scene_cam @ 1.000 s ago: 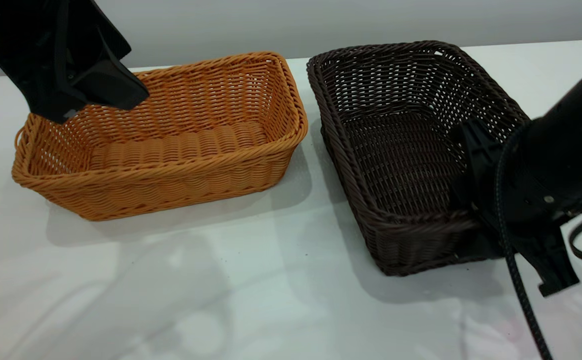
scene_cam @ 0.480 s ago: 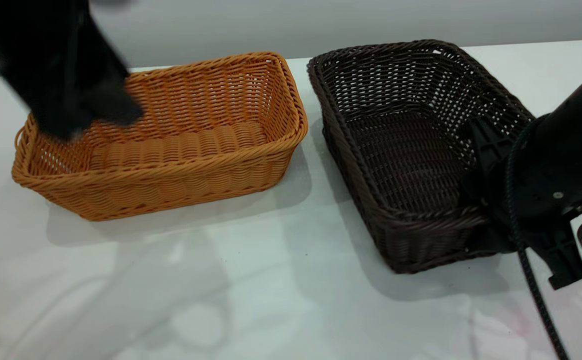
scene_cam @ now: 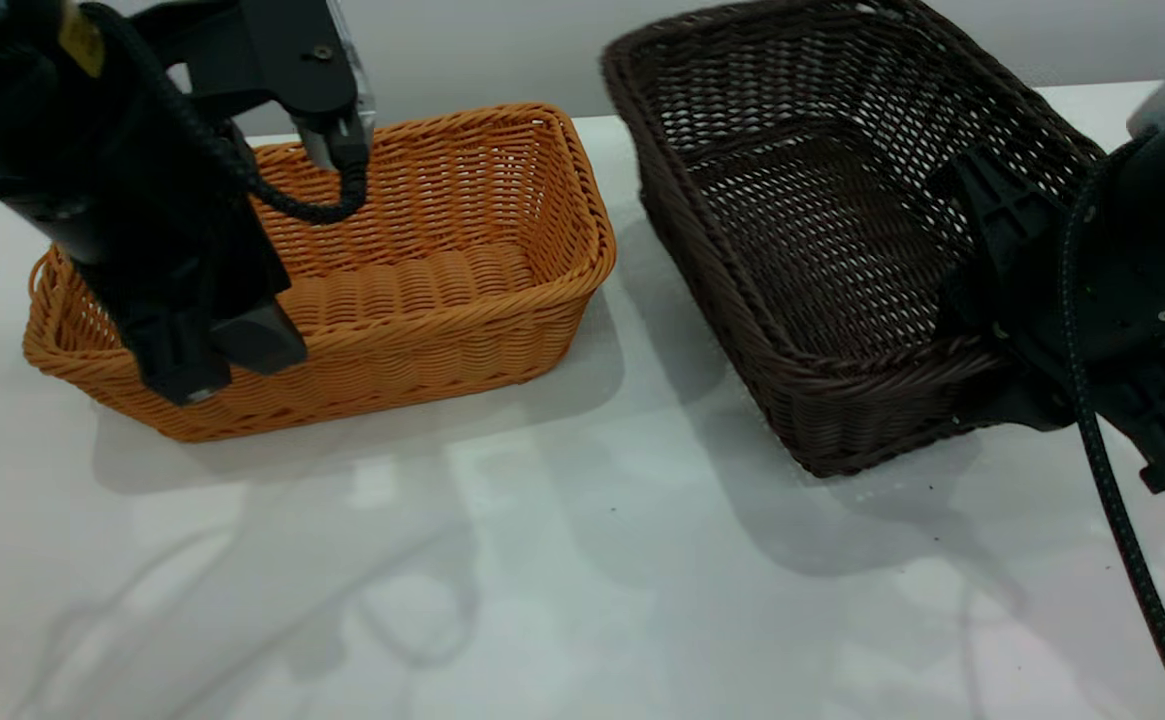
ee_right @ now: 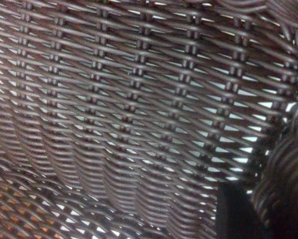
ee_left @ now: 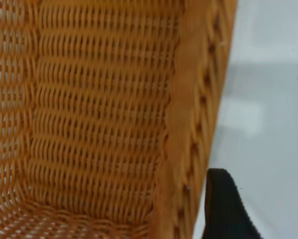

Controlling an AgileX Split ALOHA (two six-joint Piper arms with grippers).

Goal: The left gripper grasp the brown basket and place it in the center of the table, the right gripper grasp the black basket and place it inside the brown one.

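Nearest, the white table lies bare in front of both baskets.

The left gripper hangs at the near left wall of the brown basket, 1 finger showing just outside the braided rim in the left wrist view; the other finger looks to be inside, so the jaws seem parted astride the wall, not yet closed on it. That basket sits flat at the left, not at the centre.

To the right, the right gripper is clamped on the near right rim of the black basket, which is tilted and apparently lifted, its far end raised.

Both baskets look light and stiff, with coarse weave that should resist slipping. The braided rim or wall is the sensible hold; a 1-sided grip will likely let a basket droop.
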